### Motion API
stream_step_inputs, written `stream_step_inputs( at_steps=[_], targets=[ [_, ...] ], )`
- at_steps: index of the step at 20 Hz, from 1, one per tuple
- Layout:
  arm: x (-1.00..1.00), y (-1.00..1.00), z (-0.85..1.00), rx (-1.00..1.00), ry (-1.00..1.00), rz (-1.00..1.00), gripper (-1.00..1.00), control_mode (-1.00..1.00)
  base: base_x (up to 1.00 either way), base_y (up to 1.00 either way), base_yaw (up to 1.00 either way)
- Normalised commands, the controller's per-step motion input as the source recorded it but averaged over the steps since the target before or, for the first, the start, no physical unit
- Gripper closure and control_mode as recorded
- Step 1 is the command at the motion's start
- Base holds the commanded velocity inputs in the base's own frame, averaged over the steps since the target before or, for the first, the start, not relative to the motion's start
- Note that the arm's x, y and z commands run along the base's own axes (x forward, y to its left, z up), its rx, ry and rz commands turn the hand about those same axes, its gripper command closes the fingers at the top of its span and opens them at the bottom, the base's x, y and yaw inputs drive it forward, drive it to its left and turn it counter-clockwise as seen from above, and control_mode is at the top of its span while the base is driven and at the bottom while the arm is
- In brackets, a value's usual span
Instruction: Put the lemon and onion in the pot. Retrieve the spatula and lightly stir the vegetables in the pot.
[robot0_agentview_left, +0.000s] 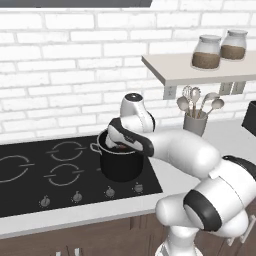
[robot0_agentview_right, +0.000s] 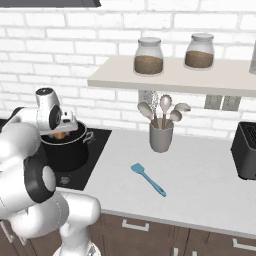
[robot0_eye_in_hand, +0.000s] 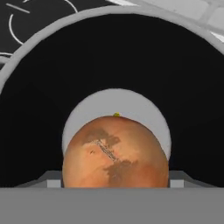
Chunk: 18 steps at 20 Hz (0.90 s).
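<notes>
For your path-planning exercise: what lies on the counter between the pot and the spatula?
Nothing. In the right base view, only bare hob edge and white counter separate the pot from the spatula.

Brown onion (robot0_eye_in_hand: 115, 151) inside black pot (robot0_agentview_right: 67, 150), teal spatula (robot0_agentview_right: 148, 179) on counter

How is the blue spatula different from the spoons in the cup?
The spatula is light blue and lies flat on the counter; the spoons are silvery and stand upright in the grey cup. The spatula lies alone; the spoons are bunched together. Both are long-handled kitchen tools.

onion (robot0_eye_in_hand: 115, 151) in pot (robot0_eye_in_hand: 39, 87)
</notes>
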Motion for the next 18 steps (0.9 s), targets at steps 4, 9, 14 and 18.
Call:
stream_step_inputs(
  at_steps=[4, 9, 14, 18],
  targets=[
    [0.0, 0.0, -0.08, 0.0, 0.06, 0.0, -1.0, -1.0, 0.0, 0.0, 0.0],
    [-0.03, -0.05, 0.03, 0.0, 0.01, 0.0, -1.0, -1.0, 0.0, 0.0, 0.0],
    [-0.17, -0.06, 0.2, 0.0, 0.0, 0.0, -1.0, -1.0, 0.0, 0.0, 0.0],
    [-0.51, -0.12, 0.54, 0.0, -0.08, 0.0, -1.0, -1.0, 0.0, 0.0, 0.0]
  ],
)
